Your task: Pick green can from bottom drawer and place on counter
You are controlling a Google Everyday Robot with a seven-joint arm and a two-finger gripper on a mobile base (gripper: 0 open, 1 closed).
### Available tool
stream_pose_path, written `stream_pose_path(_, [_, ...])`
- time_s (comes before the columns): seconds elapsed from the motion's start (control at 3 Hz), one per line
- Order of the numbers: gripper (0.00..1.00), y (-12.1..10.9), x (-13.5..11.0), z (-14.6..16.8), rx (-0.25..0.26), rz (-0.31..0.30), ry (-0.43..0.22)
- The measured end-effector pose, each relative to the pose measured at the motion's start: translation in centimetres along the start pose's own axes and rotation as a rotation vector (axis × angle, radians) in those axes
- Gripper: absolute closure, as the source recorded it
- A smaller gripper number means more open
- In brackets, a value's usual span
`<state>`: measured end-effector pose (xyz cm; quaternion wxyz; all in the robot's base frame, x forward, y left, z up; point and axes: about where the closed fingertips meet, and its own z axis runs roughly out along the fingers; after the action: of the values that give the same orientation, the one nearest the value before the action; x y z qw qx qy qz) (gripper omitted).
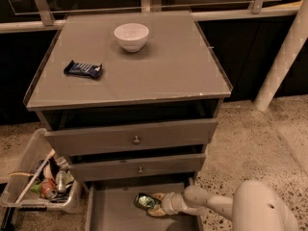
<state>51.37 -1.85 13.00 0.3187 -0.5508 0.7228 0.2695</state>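
Observation:
The green can (144, 200) lies on the floor of the bottom drawer (110, 213), which is pulled out below the two knobbed drawers. My gripper (155, 206) reaches in from the right, low inside the drawer, and is right at the can's right side, touching or nearly touching it. The white arm (211, 205) runs off to the lower right. The counter (159, 69) is the flat grey-brown cabinet top above.
A white bowl (131, 36) and a dark blue snack bar (83, 69) sit on the counter. A bin of mixed trash with a red can (48, 187) stands on the floor to the left of the cabinet. A white pole (281, 57) leans at the right.

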Motion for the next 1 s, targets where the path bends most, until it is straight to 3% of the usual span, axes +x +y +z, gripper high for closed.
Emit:
stream_pose_path(0.33, [1.00,0.0,0.0,0.0,0.000,0.000,0.000])
stream_pose_path(1.0, [1.00,0.5,-0.5,-1.0,0.005,-0.008,-0.007])
